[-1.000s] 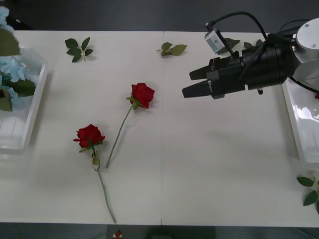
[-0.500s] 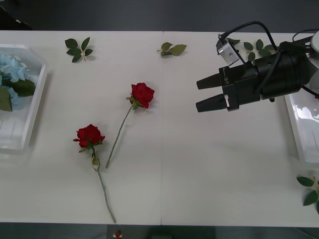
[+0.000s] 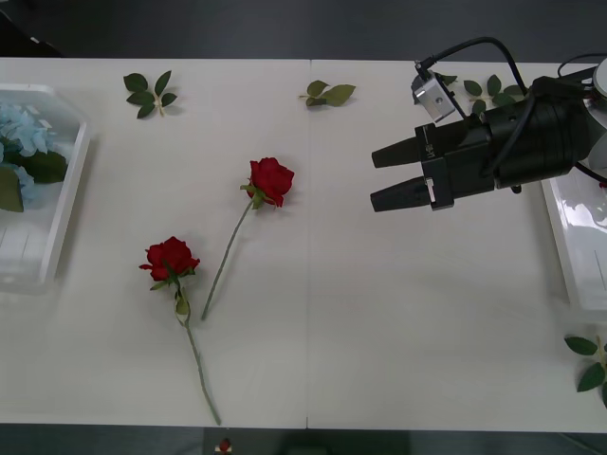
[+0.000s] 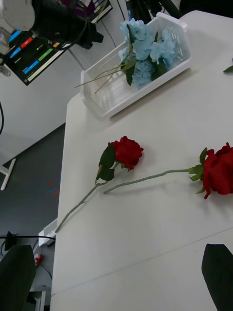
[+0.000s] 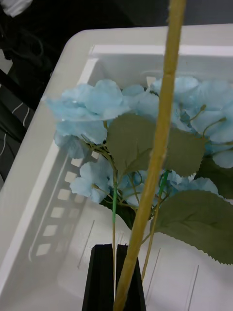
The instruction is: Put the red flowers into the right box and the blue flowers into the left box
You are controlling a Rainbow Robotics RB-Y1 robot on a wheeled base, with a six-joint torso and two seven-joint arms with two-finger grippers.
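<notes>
Two red flowers lie on the table: one rose (image 3: 272,179) near the middle and another (image 3: 170,257) closer to the front left, both also in the right wrist view (image 4: 127,151) (image 4: 221,168). My right gripper (image 3: 383,174) hovers open and empty to the right of them, its fingers pointing left. The right box (image 3: 579,248) shows at the right edge. The left box (image 3: 70,190) holds blue flowers (image 3: 21,126). In the left wrist view my left gripper (image 5: 115,272) is shut on the stems of blue flowers (image 5: 102,104) over the left box (image 5: 73,53).
Loose green leaf sprigs lie at the back left (image 3: 150,93), the back middle (image 3: 327,93), behind the right arm (image 3: 482,87) and at the front right (image 3: 592,360). Bare table spreads between the roses and the right box.
My right gripper moved right and a little toward the front, then held still. The blue blooms and leaf raised at the far left edge have dropped down over the left box.
</notes>
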